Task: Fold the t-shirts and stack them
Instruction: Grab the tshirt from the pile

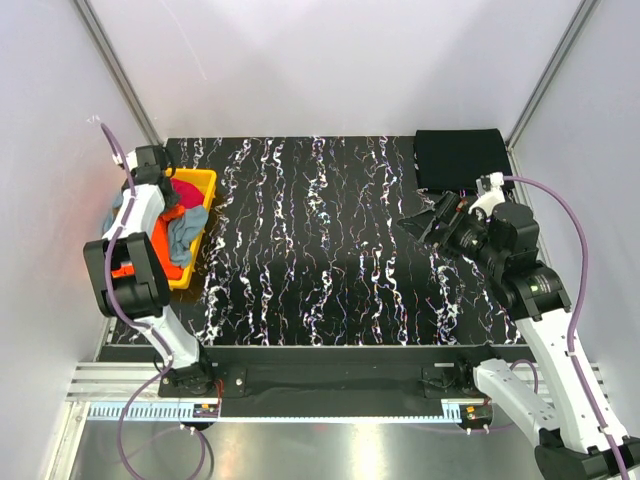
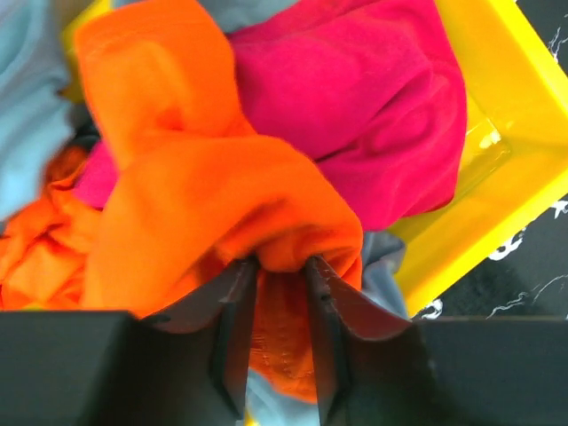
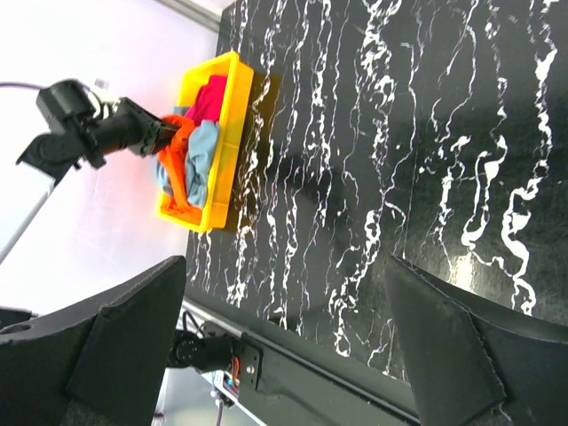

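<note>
orange is the pick! from the top view, the left hand (image 1: 168, 192) is down in the yellow bin (image 1: 196, 176) at nine o'clock on the counter (image 1: 320, 260), right in the heap where the orange t-shirt (image 1: 161, 240) lies. a black mat lies flat and empty at one o'clock, so no stack looks started there. the right hand (image 1: 432, 222) hovers at three o'clock, over bare counter.

left wrist view: both fingers (image 2: 232, 306) are pinched partway in on a fold of orange cloth that bulges just above them. the magenta t-shirt (image 2: 355, 98) is at one o'clock and a grey-blue t-shirt (image 2: 27, 115) at nine.

right wrist view: jaws spread wide, nothing between them.

step in hand, i'd say: fetching a shirt. next it calls for a clean lift clear of the bin rim, without the tangled neighbours dragging along, then a spread flat on the counter.
</note>
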{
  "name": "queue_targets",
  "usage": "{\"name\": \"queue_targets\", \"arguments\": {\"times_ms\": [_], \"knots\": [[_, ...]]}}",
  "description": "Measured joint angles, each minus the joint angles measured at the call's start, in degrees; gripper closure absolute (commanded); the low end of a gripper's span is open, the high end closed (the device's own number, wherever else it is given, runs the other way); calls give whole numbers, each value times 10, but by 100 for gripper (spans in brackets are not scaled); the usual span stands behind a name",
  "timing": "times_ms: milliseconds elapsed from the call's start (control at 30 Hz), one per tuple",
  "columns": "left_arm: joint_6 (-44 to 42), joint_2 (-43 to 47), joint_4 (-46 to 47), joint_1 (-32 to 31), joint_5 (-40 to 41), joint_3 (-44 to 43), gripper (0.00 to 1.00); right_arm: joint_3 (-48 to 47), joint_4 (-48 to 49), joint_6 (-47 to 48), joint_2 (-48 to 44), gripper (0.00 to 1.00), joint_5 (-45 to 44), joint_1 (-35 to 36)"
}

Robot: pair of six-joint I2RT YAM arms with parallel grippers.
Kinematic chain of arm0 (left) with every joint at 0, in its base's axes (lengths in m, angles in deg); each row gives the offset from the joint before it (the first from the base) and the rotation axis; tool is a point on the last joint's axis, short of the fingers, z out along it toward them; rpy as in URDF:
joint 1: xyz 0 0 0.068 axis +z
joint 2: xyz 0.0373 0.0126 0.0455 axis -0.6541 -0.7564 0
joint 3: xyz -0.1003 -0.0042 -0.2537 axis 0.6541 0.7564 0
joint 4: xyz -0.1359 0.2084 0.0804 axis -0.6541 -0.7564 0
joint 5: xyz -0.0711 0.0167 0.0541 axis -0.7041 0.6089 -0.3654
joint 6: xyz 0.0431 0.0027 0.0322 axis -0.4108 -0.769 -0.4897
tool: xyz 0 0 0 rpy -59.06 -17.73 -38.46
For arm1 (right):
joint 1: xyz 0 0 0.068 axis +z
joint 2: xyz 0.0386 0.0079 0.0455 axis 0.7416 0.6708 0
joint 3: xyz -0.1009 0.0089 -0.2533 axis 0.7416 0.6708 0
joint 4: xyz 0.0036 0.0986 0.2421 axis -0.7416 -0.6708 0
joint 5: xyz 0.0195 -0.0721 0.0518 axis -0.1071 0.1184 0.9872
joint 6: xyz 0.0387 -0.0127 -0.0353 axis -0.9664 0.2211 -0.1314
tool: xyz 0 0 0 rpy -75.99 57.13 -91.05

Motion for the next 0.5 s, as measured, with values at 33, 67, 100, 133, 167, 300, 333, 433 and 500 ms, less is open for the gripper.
{"name": "queue_targets", "arguments": {"times_ms": [33,67,100,133,167,300,333,433,500], "knots": [[-5,-4,0,0,-3,-3,89,1,0,0,0,0,3,0],[-5,-5,-3,0,-4,-4,97,3,0,0,1,0,8,0],[-6,-3,-9,0,-3,-7,100,4,0,0,1,0,11,0],[-9,1,-12,-1,-3,-9,100,5,1,0,2,0,12,0],[-11,10,-16,-3,-1,-13,100,5,1,0,4,0,12,0],[-23,61,-42,-13,0,-52,100,5,7,0,20,0,13,0],[-27,72,-43,-18,-3,-66,100,5,8,0,25,0,14,0],[-35,123,-47,-48,-36,-130,100,5,8,-3,45,0,21,0],[-36,156,-47,-75,-58,-177,100,5,9,-5,55,0,28,0]]}}
